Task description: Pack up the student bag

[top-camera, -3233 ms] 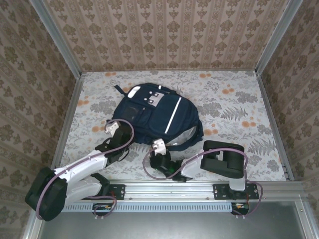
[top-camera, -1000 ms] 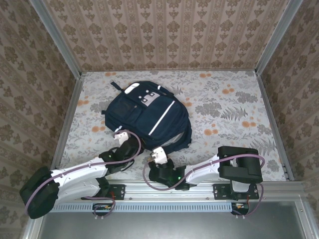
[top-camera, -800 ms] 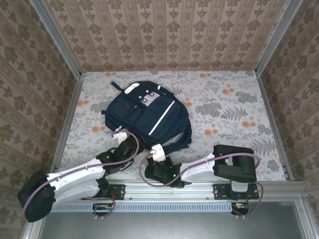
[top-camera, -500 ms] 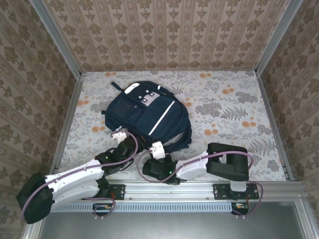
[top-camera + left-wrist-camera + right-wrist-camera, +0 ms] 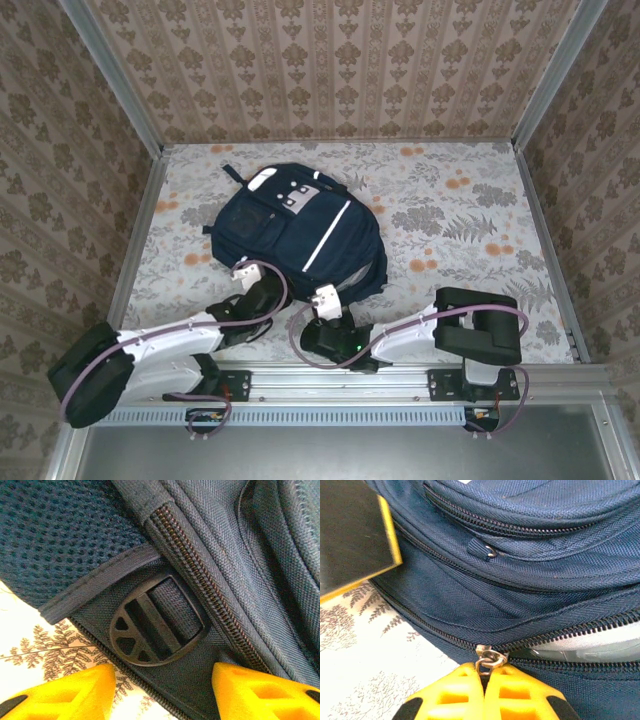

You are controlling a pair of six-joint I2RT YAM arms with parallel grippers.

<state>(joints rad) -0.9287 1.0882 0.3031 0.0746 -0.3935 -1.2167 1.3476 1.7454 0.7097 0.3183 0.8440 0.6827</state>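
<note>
The navy student bag [image 5: 295, 232] lies flat on the floral table, its white stripe running diagonally across the front. At its near edge the main zipper is partly open, showing a pale grey lining [image 5: 592, 646]. My right gripper [image 5: 486, 677] is shut on the metal zipper pull [image 5: 489, 658] of that opening. My left gripper [image 5: 162, 677] stands open at the bag's near-left edge, its yellow fingers [image 5: 75, 690] on either side of a black plastic strap buckle [image 5: 155, 627], with nothing held. From above, the left gripper [image 5: 250, 272] and the right gripper [image 5: 324, 298] both meet the bag's near rim.
Patterned walls enclose the table [image 5: 470, 240] on three sides, with a metal rail [image 5: 400, 380] along the near edge. A second closed zipper with a small pull [image 5: 487, 550] runs higher on the bag. Bare tabletop lies to the right of the bag.
Over three seconds the bag has shifted left and rotated. In the last second the right gripper has moved slightly right along the bag's near edge; the left arm shifted a little.
</note>
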